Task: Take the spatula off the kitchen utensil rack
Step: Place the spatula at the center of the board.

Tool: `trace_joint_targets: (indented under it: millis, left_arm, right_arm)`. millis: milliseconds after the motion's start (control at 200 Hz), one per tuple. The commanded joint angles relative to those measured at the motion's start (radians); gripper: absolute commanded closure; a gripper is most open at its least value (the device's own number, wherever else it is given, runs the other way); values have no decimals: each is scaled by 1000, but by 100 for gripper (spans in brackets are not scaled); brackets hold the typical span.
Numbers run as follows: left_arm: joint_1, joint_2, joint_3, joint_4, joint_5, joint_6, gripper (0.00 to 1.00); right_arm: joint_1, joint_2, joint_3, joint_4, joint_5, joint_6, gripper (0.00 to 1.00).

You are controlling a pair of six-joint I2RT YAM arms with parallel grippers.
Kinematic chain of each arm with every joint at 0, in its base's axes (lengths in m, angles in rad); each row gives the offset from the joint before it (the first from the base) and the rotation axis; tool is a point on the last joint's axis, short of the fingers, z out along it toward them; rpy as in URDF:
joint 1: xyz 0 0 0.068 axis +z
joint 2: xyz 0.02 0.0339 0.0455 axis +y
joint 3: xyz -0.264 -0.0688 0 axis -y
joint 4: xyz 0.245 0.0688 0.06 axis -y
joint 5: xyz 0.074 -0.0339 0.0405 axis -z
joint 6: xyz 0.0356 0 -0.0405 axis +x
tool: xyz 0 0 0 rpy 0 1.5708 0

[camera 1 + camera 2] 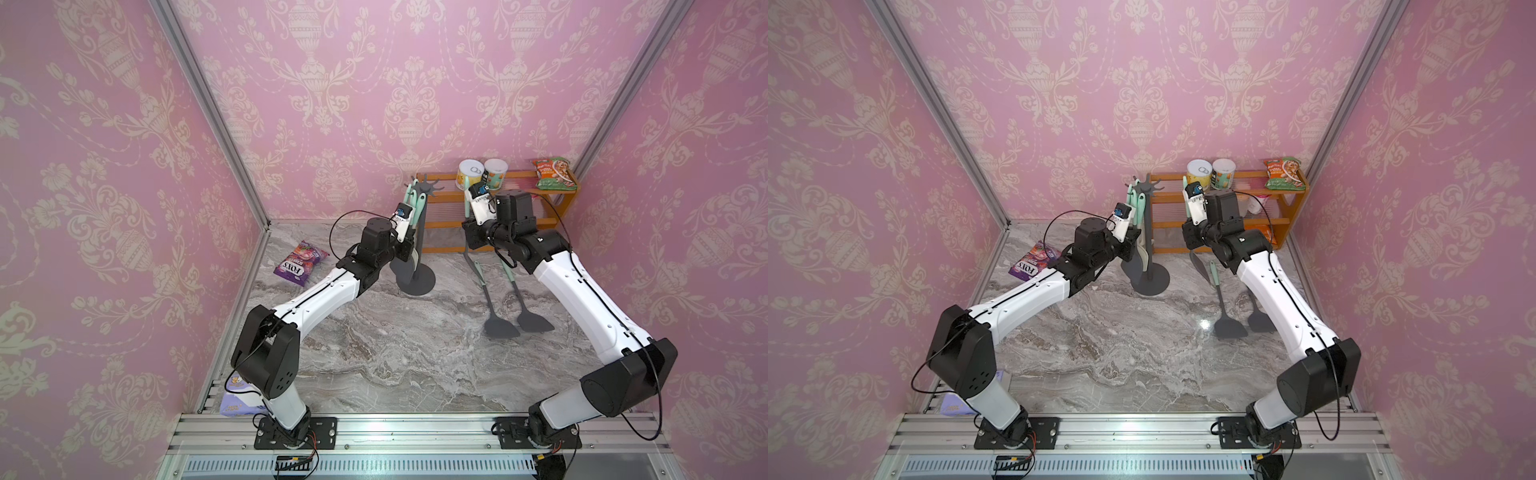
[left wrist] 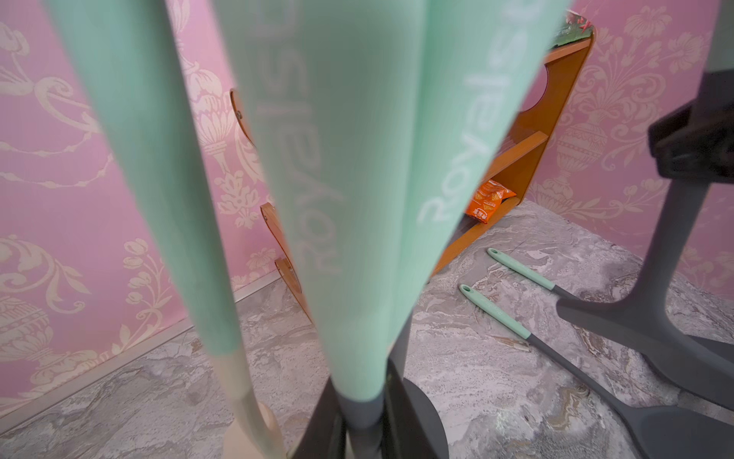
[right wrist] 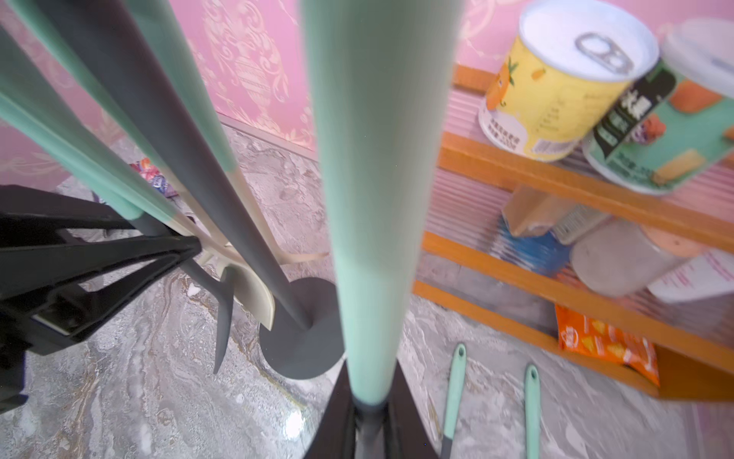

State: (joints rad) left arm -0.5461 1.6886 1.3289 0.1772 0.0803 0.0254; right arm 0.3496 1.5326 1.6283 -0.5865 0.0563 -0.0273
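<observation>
Purple sweet bag on the tabletop: white brand lettering "FOX'S", upside down in both top views.

Left wrist view: the centre utensil handle, mint green, carries pale lettering "Royals…", inverted, the rest blurred. The neighbouring handle carries "Royals…", with its end cut off.

Print on the yellow tin and the green tin is not legible.

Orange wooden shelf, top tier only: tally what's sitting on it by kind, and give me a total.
Cans: 2 (yellow can, teal can)
Green snack bag: 1
Total: 3
</observation>
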Motion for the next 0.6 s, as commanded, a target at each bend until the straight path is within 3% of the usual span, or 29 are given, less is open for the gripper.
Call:
trace_joint_targets:
  millis: [0, 80, 270, 595]
  left_arm:
    - [8, -18, 0, 44, 10, 11, 82]
    - [8, -19, -5, 51, 14, 11, 83]
    - [8, -25, -18, 73, 23, 10, 82]
    - [8, -20, -22, 81, 47, 7, 82]
  right_arm:
    - [38, 21, 75, -230, 316, 173, 100]
    - [65, 45, 135, -339, 450, 248, 100]
    - [79, 94, 167, -498, 532, 417, 100]
    - [107, 266, 110, -475, 537, 523, 100]
